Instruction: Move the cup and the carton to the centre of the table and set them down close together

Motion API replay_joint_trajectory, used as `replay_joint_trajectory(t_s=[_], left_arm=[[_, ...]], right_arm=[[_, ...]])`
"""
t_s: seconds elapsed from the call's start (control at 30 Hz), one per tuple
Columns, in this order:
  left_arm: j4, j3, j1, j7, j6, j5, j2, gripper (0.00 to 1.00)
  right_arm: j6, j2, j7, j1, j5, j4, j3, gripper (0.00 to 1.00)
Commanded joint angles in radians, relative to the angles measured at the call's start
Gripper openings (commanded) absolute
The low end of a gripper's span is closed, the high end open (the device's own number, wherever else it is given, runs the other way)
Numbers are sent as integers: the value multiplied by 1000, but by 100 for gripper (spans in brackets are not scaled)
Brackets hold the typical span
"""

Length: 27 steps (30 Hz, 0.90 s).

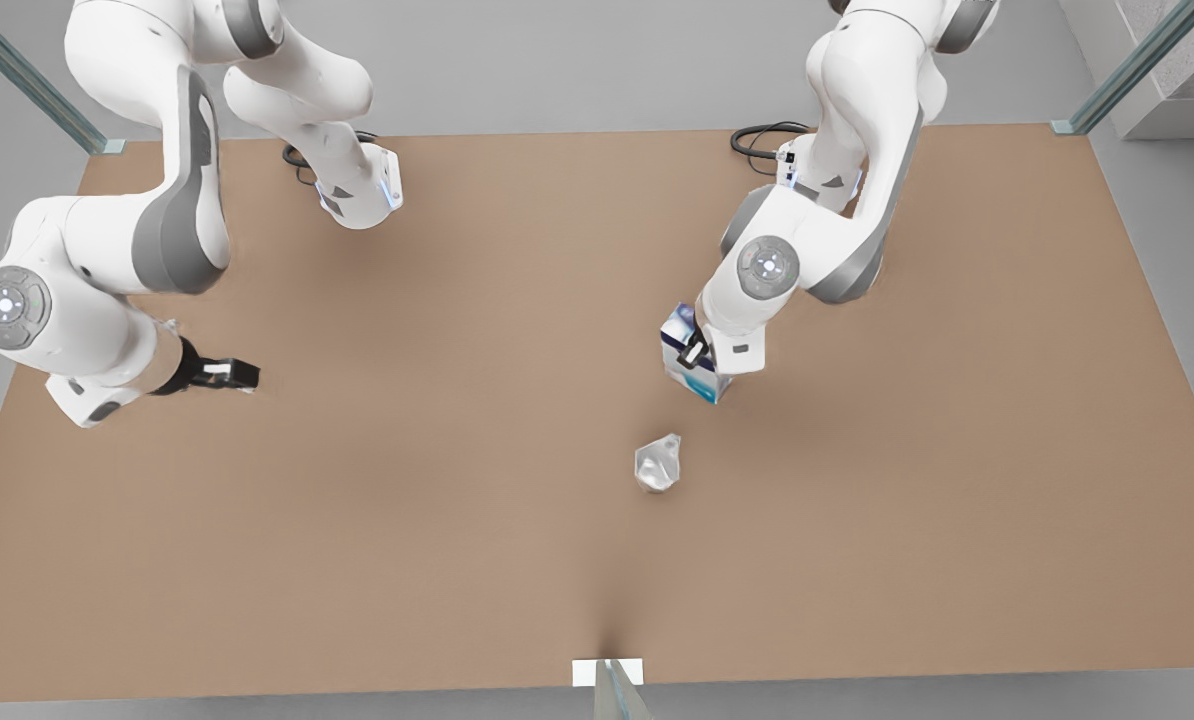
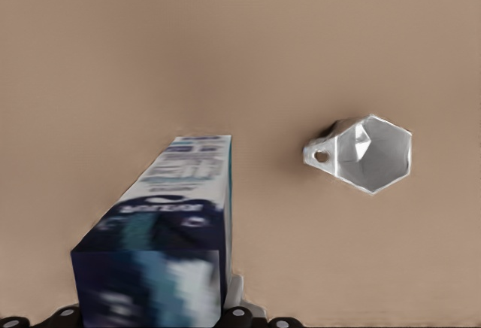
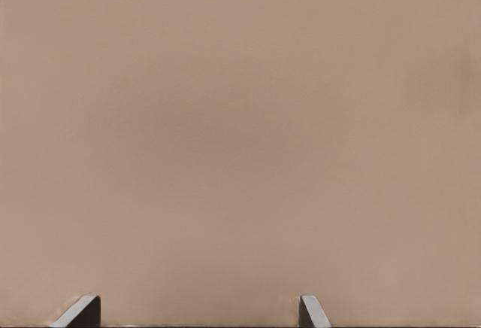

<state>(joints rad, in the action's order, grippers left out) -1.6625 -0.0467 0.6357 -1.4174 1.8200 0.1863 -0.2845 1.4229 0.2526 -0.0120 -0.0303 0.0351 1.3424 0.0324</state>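
One carton (image 1: pixel 692 358), long axis tilted.

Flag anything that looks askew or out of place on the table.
The carton hangs tilted in the left gripper, not yet set down. The cup stands alone on the table, apart from it. The right gripper waits open, far off.
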Motion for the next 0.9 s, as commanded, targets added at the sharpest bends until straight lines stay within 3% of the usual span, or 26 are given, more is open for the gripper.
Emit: replay_joint_trajectory(t_s=[0.0,0.27,0.33,0.37,0.43,0.67,0.77,0.83,0.87], left_arm=[[0,4,1,1,-1,74,-2,61],[-68,7,9,17,182,101,-88,63],[-71,7,9,18,185,101,-101,70],[-71,7,9,20,185,97,-107,89],[-71,7,9,20,186,96,-110,99],[-69,5,6,20,163,94,-91,100],[-60,4,6,15,87,93,-61,100],[98,-12,-4,15,-247,25,41,100],[197,-80,-8,11,-340,63,73,100]], right_arm=[[-9,-10,3,9,0,3,-2,100],[53,-18,64,10,-38,23,7,100],[56,-16,66,9,-40,23,6,100],[53,-16,66,9,-41,23,6,100],[54,-16,66,9,-66,23,7,100],[48,-18,87,-6,-60,21,30,100],[48,-16,87,-8,-60,21,32,100],[48,-16,87,-8,-60,21,32,100],[50,-16,87,-6,-60,21,32,100]])
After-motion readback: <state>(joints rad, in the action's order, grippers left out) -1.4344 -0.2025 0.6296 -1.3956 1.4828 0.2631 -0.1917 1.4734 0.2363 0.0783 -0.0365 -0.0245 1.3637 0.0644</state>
